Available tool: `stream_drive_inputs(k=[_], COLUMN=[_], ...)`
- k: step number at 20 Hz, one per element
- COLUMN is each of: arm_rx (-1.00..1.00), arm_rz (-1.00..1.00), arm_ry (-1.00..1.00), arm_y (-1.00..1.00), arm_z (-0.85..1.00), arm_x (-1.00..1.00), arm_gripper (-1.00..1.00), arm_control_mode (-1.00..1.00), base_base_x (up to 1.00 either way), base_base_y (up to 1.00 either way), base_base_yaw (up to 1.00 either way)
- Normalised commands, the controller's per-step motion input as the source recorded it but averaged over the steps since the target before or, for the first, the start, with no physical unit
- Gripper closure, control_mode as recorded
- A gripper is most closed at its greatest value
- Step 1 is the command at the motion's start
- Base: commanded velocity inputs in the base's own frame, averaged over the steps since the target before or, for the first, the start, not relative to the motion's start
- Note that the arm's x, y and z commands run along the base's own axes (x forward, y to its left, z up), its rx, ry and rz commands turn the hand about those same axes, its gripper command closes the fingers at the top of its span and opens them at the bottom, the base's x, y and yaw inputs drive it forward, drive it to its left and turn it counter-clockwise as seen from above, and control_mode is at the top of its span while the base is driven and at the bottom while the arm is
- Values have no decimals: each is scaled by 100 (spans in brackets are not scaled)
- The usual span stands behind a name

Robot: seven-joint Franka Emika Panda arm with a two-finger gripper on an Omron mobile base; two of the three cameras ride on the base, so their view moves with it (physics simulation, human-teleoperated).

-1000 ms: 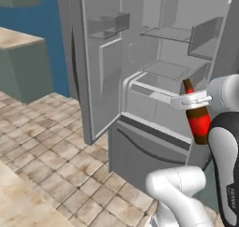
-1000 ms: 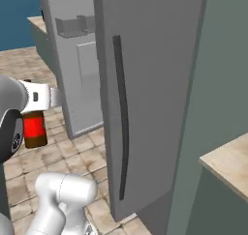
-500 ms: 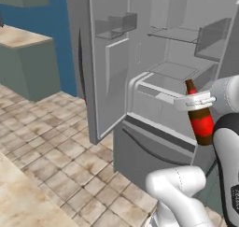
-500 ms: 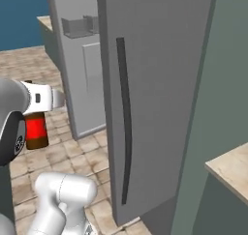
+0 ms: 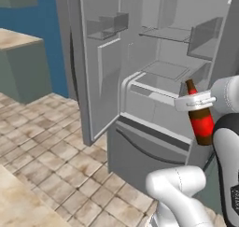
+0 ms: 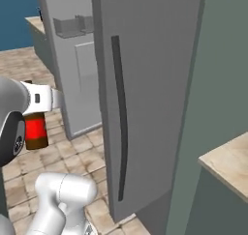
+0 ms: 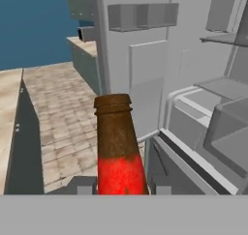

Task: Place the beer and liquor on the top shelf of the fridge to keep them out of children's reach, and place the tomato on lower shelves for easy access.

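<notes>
My gripper [image 5: 193, 101] is shut on the beer [image 5: 200, 117], a slim brown bottle with a red label, held upright by its neck in front of the open fridge [image 5: 154, 81]. In the hand view the beer [image 7: 118, 147] rises between my fingertips [image 7: 82, 184]. From the right base camera, the beer [image 6: 35, 130] hangs below my white hand [image 6: 43, 97]. The top shelf [image 5: 165, 33] is a thin pale panel above and left of the bottle. Lower shelves [image 5: 161, 69] with a clear bin [image 7: 227, 127] lie beneath it. The liquor and the tomato are out of view.
The fridge's left door [image 5: 100, 81] stands swung open with door bins [image 5: 107, 25]. Its right door [image 6: 145, 84] is open too, with a long dark handle [image 6: 121, 132]. A closed freezer drawer [image 5: 149, 146] sits low. Counters stand at the left [image 5: 18, 39] and lower right [image 6: 227, 161].
The whole picture has shifted in both base views, so the camera has moved with the base near the fridge. The beer stays in my grip.
</notes>
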Motion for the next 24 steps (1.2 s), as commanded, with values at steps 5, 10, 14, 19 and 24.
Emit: stream_drive_inputs(k=[5,10,14,19,24], arm_rx=[0,0,0,0,0], arm_rz=[0,0,0,0,0], arm_ry=[0,0,0,0,0], arm_y=[0,0,0,0,0], arm_z=[0,0,0,0,0], arm_x=[0,0,0,0,0], arm_gripper=[100,100,100,100,100], arm_control_mode=[100,100,100,100,100], base_base_x=[97,84,89,100,98], base_base_y=[78,48,41,42,28], base_base_yaw=[35,53,53,44,24])
